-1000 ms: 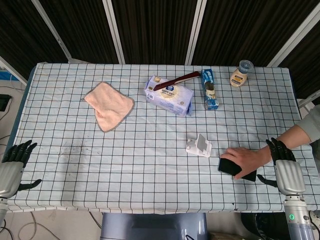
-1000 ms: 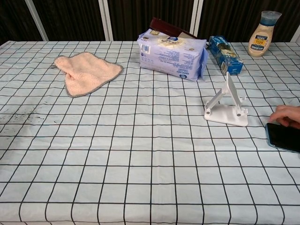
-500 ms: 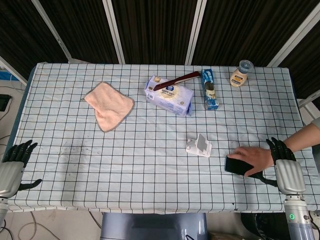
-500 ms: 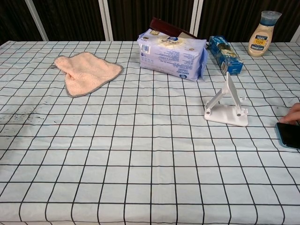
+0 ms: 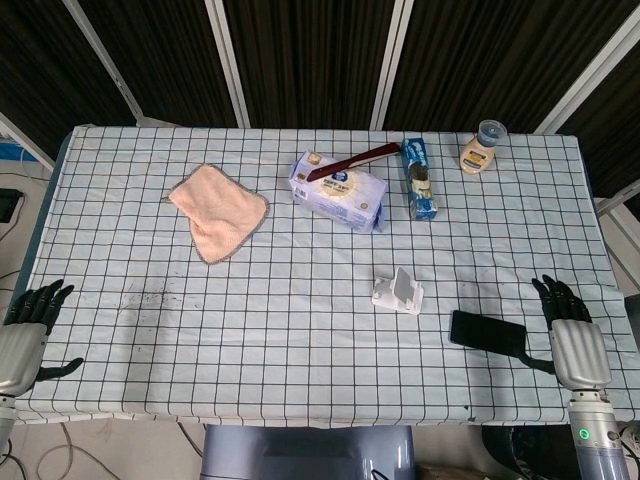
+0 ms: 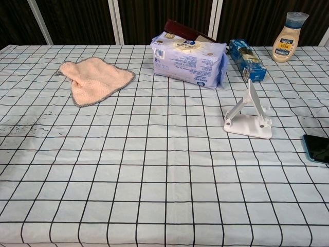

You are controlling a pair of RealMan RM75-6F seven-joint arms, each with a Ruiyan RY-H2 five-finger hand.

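A black phone (image 5: 488, 333) lies flat near the table's front right, its edge showing in the chest view as the phone (image 6: 316, 148). A white phone stand (image 5: 398, 292) sits just left of it, also seen as the stand (image 6: 248, 116). My right hand (image 5: 567, 328) rests at the right table edge beside the phone, fingers spread, holding nothing. My left hand (image 5: 28, 328) sits at the front left edge, fingers apart and empty. Neither hand shows in the chest view.
A pink cloth (image 5: 218, 211) lies at the back left. A wet-wipes pack (image 5: 338, 190) with a dark flat object across it, a blue box (image 5: 419, 179) and a sauce bottle (image 5: 483, 146) stand along the back. A checked tablecloth (image 5: 280, 330) covers the table.
A person's hand that lay on the phone slid it slightly right, then withdrew out of view. The phone now lies alone. Both robot hands stayed still.
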